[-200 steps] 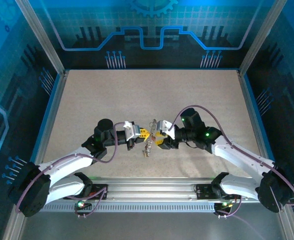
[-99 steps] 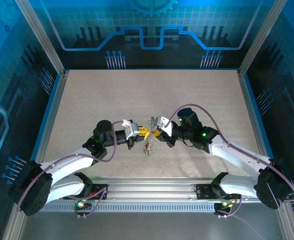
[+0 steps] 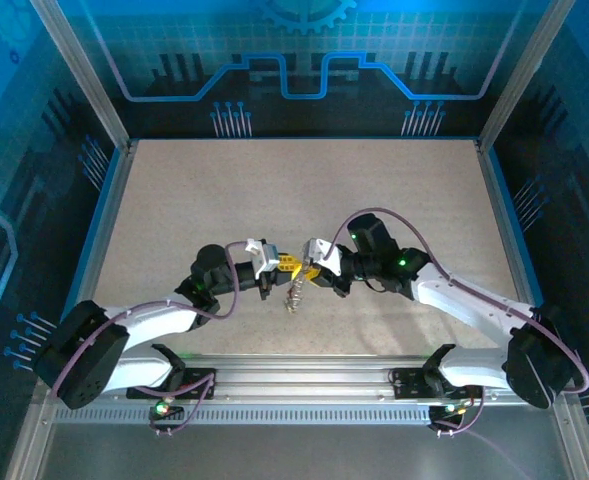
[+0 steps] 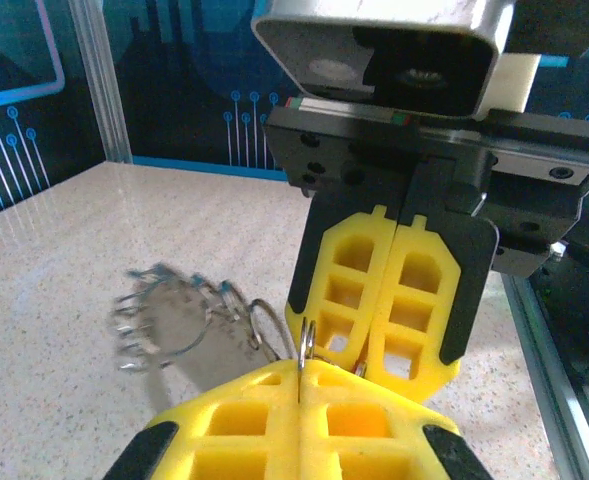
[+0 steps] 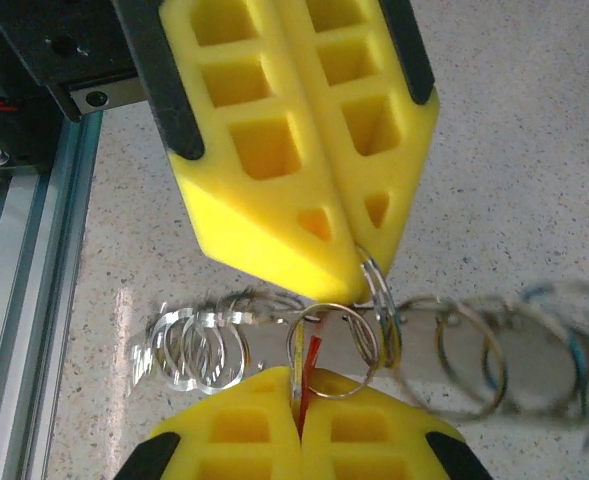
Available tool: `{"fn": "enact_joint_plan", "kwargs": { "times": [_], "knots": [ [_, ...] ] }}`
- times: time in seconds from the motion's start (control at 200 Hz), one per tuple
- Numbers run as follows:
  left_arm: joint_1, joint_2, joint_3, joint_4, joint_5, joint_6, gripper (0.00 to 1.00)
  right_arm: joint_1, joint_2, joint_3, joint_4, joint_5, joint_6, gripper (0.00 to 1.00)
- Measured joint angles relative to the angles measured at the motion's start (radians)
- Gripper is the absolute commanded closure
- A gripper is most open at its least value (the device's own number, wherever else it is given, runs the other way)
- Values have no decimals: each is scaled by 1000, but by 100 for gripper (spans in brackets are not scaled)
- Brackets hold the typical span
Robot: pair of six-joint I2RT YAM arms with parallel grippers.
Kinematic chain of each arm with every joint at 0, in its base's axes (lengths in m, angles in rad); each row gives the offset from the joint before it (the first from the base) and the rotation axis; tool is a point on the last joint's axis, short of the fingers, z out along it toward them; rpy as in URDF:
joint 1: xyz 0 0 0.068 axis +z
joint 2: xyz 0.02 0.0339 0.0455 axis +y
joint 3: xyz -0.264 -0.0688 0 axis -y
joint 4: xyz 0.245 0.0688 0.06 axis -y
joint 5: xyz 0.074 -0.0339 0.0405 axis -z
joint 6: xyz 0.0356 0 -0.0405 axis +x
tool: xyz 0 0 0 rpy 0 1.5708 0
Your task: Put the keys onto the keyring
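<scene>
1. Between the two gripper tips, over the near middle of the counter (image 3: 274,190), hangs the keyring (image 3: 296,290), a string of linked silvery loops.
2. Seen from the right wrist, one round loop of it has its lower edge caught in the seam of the right gripper (image 5: 299,390), whose yellow fingers are pressed together on it.
3. A red sliver (image 5: 312,358) shows inside that loop, right at the seam. Whether it is a key's head is unclear.
4. A second loop, seen edge-on and linked to the first, is nipped at the tip of the left gripper (image 5: 362,268). Its fingers are likewise pressed together, and its own wrist view shows a thin wire standing up out of their seam.
5. More loops trail off to both sides, too blurred to tell whether keys hang among them.
6. Both grippers point at each other, tips nearly touching, with the arms reaching inward from either side.
7. Beneath them the counter is speckled beige, with an aluminium rail (image 3: 304,385) along its near edge.
</scene>
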Motion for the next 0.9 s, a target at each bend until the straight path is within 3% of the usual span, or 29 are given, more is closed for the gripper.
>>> {"fn": "enact_joint_plan", "kwargs": {
  "times": [0.1, 0.32, 0.6, 0.9],
  "knots": [
    [0, 15, -1, 41, 5, -14, 100, -1, -1, 7, -10, 2, -14, 83],
    [0, 16, -1, 82, 4, -18, 100, -35, -60, 7, -34, 0, -27, 70],
    [0, 16, -1, 88, 9, -18, 100, -98, -150, -5, -32, -49, -29, 70],
    [0, 29, -1, 119, 35, -19, 100, -101, -90, 4, -15, -132, -46, 74]
  ]
}}
